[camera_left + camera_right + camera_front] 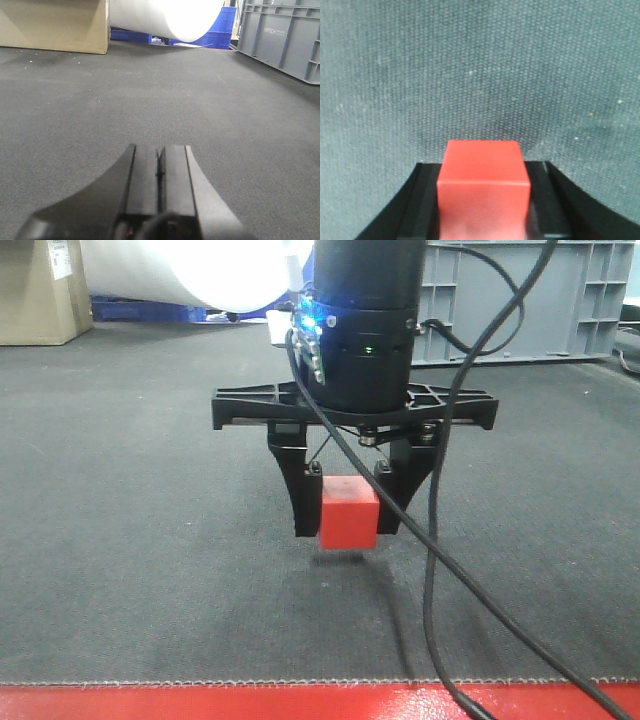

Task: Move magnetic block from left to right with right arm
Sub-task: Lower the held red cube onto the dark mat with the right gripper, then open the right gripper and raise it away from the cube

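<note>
Dark grey carpet (130, 540) is covering the whole working surface, with a red strip (200, 702) running along its near edge in the front view. At the back, a cardboard box (40, 290) is standing on the left, a white roll (190, 270) is lying beside it with blue crates (220, 30) behind, and a grey crate (540, 300) is sitting on the right.

Near the middle of the front view, the right hand (347, 512) is pointing straight down, its two black fingers (295, 490) pinching the block (349, 513) from either side. The red cube is hanging just above the carpet, with a faint shadow lying beneath it. Black cables (430, 570) are looping down from the arm and trailing across the carpet toward the red strip.

From the right wrist view, the block (483, 192) is sitting between the dark fingers (415, 210), its top face and one side face showing, with bare carpet filling everything beyond it.

From the left wrist view, the left hand (160, 175) is hovering well above the carpet, its fingers (142, 175) pressed together with only a thin seam between them and nothing gripped. The grey crate (280, 35) is showing at the upper right of that view and the cardboard box (55, 25) at the upper left.
</note>
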Robot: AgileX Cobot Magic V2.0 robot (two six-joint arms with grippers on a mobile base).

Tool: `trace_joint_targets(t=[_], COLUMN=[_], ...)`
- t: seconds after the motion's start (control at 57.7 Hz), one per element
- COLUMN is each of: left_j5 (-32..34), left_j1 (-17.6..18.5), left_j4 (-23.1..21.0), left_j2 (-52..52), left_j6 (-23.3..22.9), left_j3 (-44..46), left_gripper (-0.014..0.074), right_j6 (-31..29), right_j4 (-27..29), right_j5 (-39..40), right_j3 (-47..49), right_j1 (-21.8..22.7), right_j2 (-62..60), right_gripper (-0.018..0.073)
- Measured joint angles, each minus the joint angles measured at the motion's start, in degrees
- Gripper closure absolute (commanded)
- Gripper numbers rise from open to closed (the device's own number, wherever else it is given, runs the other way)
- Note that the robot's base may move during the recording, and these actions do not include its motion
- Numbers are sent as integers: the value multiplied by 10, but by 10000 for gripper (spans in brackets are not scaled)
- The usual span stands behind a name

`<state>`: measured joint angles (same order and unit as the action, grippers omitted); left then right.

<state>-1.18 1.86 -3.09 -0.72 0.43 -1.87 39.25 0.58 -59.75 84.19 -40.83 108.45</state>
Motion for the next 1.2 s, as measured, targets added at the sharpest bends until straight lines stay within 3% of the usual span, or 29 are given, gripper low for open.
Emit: trace_joint_targets(t=[0.156,0.381,0.554,0.884,1.04,1.196], left_j5=[0,0,0,0,0,0], left_j1=[0,0,0,0,0,0], left_j4=[0,0,0,0,0,0], left_j2=[0,0,0,0,0,0], left_j6=[0,0,0,0,0,0], left_j3=[0,0,0,0,0,0], left_gripper=[722,722,722,722,722,722], right_j6=[8,13,22,24,24,12], right_j4=[0,1,1,-6,-37,-80], right_j5=[1,-1,-2,6,7,24], right_j3=[0,0,0,0,-8,-51], right_j1=[0,0,0,0,0,0], right_j2=[6,13,21,-14,-75,-148], right_gripper=[221,52,-20,-22,-19,86])
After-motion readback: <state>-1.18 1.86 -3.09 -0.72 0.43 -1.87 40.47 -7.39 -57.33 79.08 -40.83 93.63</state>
